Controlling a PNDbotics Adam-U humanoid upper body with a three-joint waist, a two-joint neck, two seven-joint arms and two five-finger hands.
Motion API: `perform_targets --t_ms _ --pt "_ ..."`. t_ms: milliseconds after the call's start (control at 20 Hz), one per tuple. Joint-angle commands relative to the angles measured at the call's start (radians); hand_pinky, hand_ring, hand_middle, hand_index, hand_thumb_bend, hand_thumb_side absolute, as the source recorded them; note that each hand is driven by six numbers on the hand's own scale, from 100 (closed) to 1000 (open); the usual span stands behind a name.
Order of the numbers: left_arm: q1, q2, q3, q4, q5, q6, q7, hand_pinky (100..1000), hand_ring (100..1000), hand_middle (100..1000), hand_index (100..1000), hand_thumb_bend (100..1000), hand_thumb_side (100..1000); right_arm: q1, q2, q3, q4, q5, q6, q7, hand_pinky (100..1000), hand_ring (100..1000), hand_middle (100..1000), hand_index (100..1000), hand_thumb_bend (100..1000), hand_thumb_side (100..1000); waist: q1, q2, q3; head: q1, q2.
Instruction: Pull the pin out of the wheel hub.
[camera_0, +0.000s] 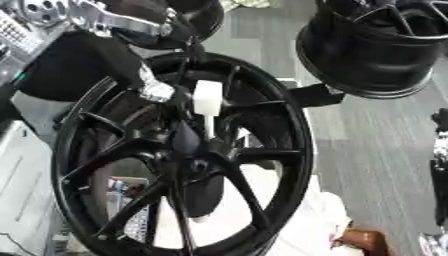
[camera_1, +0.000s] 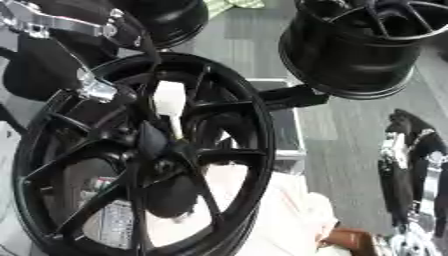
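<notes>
Wheel hub: a large glossy black alloy wheel with slender spokes (camera_0: 179, 155) lies face up and fills the centre-left of both eye views, its open face turned toward the camera. A second black wheel of the same kind (camera_1: 363, 42) sits in the upper right, well apart from the first; part of a third dark wheel (camera_1: 171, 17) shows at the top edge. Grey flooring (camera_0: 376, 150) lies to the right of the big wheel.

The robot's left arm, black with silver joints (camera_1: 52, 22), enters from the upper left corner, and the left hand (camera_0: 157, 90) reaches in over the upper spokes. Its fingers are open and not gripping the pin. The right hand (camera_1: 411, 165), black with silver parts, hangs at the right edge, away from the wheel; whether its fingers are straight or curled cannot be told.

The pin, a white block-shaped head on a thin white shank (camera_0: 207, 102), stands nearly upright, its lower end at the wheel's central boss.
</notes>
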Motion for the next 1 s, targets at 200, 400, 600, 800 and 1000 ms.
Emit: perform_targets --t_ms 200,400,600,800,1000 --pt "-0.026 -0.004 0.000 0.017 -0.034 0.004 0.000 852 855 786 919 370 837 -0.004 -0.011 -0.003 -0.012 -0.005 0.001 0.000 887 836 679 749 100 723 0.001 -0.015 -0.002 -0.002 -0.003" --pt "-0.025 -0.013 -0.009 0.033 -0.041 -0.005 0.000 851 854 784 917 382 846 -0.005 -0.010 -0.003 -0.012 -0.008 0.001 0.000 887 836 679 749 100 725 0.001 -0.015 -0.004 0.001 -0.001" --pt "-0.026 -0.025 -0.010 0.049 -0.060 -0.014 0.000 851 855 784 916 392 835 -0.006 -0.009 -0.002 -0.012 -0.010 0.001 0.001 887 836 679 749 100 726 0.001 -0.014 -0.005 0.002 0.003" --pt "-0.024 -0.040 -0.012 0.071 -0.078 -0.023 0.000 852 857 789 915 385 847 -0.007 -0.008 -0.002 -0.012 -0.010 0.002 0.002 887 836 678 749 100 728 0.000 -0.012 -0.007 0.005 0.003" --pt "-0.021 -0.052 -0.019 0.088 -0.088 -0.034 0.000 850 858 791 913 384 857 -0.008 -0.007 -0.001 -0.012 -0.011 0.002 0.002 887 836 678 750 100 729 0.000 -0.011 -0.009 0.005 0.003"
